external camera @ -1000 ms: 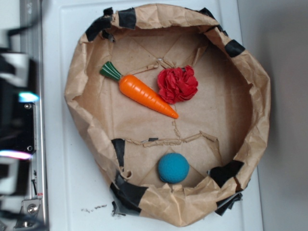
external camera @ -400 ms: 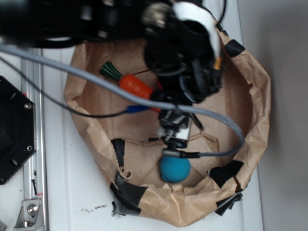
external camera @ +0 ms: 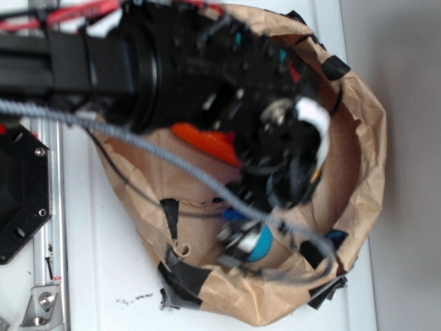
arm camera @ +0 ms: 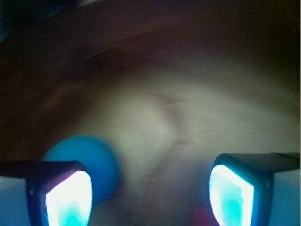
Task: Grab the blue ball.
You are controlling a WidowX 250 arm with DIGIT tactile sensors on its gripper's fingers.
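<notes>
Your gripper [arm camera: 150,193] is wide open and empty, with the blue ball [arm camera: 87,157] behind its left finger [arm camera: 59,190], so closing now would likely knock it away.

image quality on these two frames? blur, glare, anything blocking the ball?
Exterior: the arm is motion-blurred and hides most of the blue ball. Wrist: soft overall; the ball is a smear behind one finger, and both fingers glow overexposed cyan-white.
</notes>
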